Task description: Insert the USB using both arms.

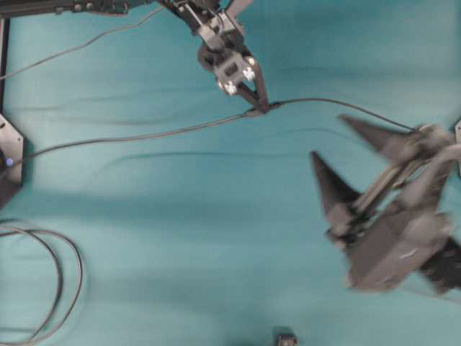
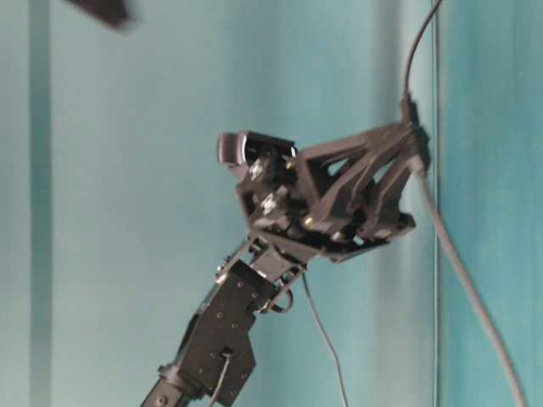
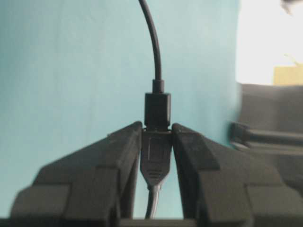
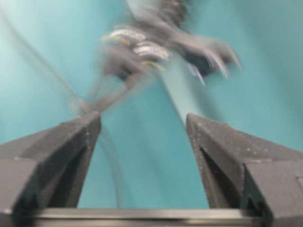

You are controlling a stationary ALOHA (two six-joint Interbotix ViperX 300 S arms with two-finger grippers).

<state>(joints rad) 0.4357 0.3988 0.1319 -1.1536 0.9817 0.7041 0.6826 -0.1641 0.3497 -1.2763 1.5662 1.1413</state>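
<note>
Pinching boxy black USB [image 3: 156,109], ridged left gripper [image 3: 156,137], teal cloth [image 1: 180,238]

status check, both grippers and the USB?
Left gripper shut on joined connectors. Right gripper open, empty, apart. USB tip not visible; looks mated. No obstruction seen.

Even, soft light across the teal counter [image 1: 180,238] in the overhead view, with long faint shadow bands running along the cloth. The right end effector [image 1: 337,148] is smeared by motion blur there, edges ghosted, while the left end effector [image 1: 261,107] reads fairly crisp. Table-level view: a soft dark blur sits in the top left corner, the rest moderately sharp. Left wrist view: blown-out white glare at the upper right, near fingers [image 3: 109,156] soft, right edge streaked. Right wrist view: background heavily smeared, only the grainy fingers [image 4: 71,142] hold detail.
</note>
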